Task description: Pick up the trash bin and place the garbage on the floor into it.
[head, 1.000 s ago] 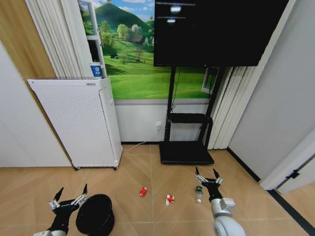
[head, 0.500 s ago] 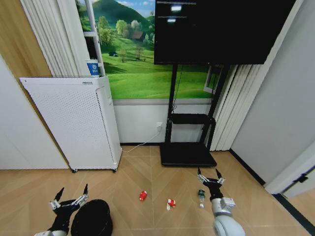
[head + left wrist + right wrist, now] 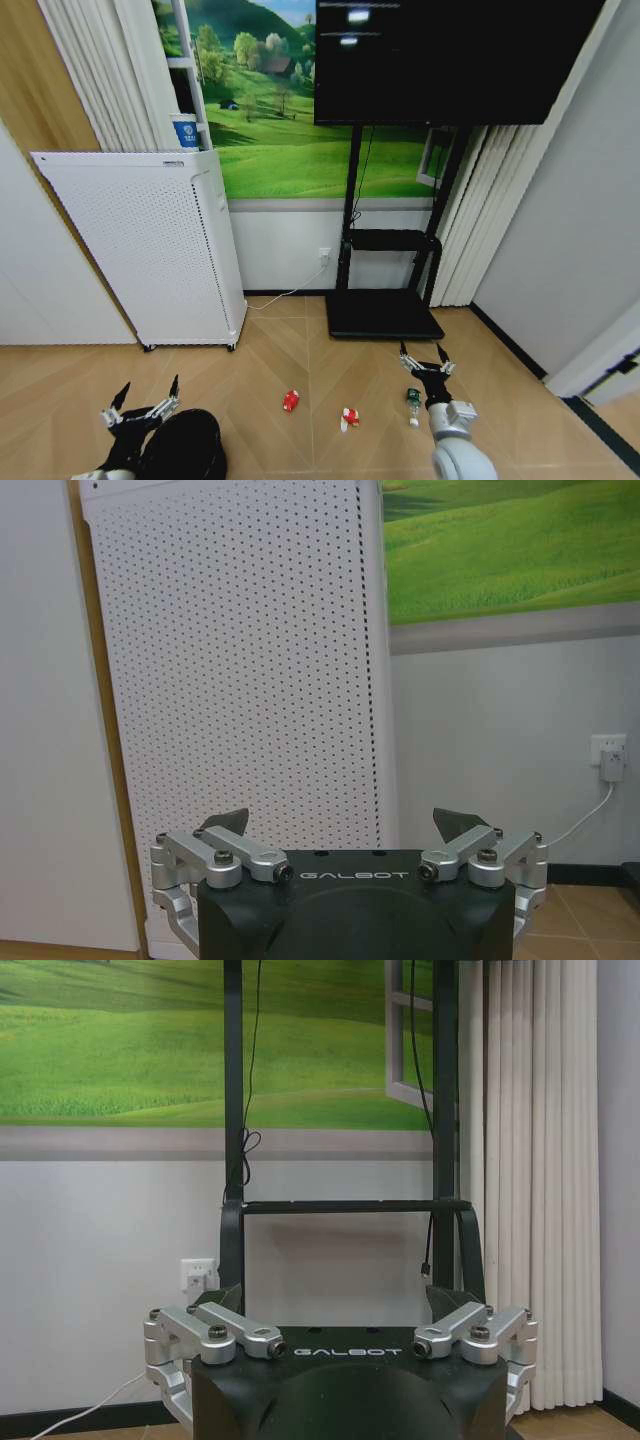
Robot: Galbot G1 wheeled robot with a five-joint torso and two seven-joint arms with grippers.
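On the herringbone floor [image 3: 270, 350] lie three litter pieces [image 3: 349, 417]; the trash bin [image 3: 185, 450] stands beside the left gripper [image 3: 143, 398], spread wide; right gripper [image 3: 421, 354] likewise.

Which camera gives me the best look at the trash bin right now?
The head view: the trash bin stands on the floor beside the open left gripper. The wrist views face the wall, the left one at the white appliance.

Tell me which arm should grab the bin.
Left, probably. The left end effector hangs open right beside the black bin, while the right end effector is across the floor by the bottle.
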